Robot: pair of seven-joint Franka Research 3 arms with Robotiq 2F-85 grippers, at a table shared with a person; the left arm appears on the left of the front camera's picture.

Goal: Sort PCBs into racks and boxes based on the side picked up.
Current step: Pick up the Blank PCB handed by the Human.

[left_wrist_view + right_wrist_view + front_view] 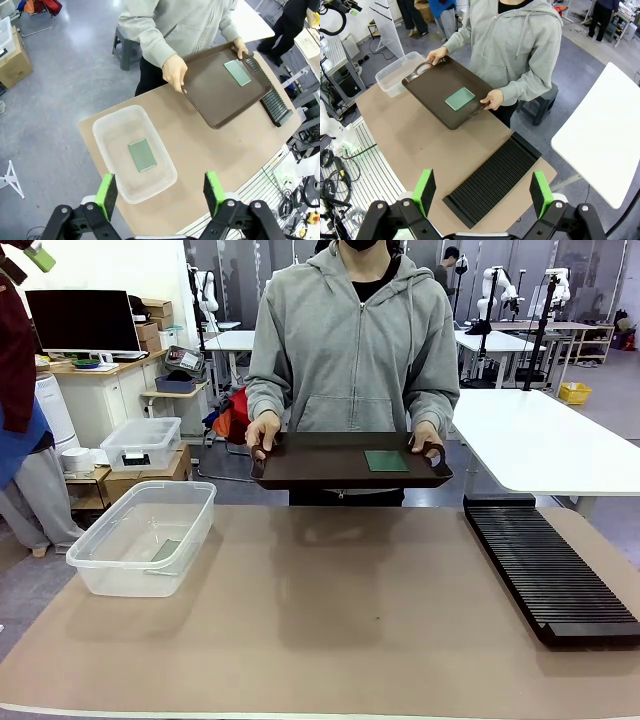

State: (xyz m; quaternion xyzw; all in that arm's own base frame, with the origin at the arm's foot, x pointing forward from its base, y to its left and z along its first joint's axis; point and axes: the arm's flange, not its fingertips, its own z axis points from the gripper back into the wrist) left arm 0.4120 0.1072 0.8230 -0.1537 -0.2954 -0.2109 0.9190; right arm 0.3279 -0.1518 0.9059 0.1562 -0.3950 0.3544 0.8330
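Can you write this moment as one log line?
tray: held by person | first PCB: on tray | second PCB: in tub | left fingers: open | right fingers: open

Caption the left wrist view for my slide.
Open left gripper facing a clear plastic tub holding one green circuit board; a person holds a dark brown tray with a second board.

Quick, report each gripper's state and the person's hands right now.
Left gripper: open, empty.
Right gripper: open, empty.
Person's hands: both gripping the dark brown handled tray carrying a flat square green circuit board.
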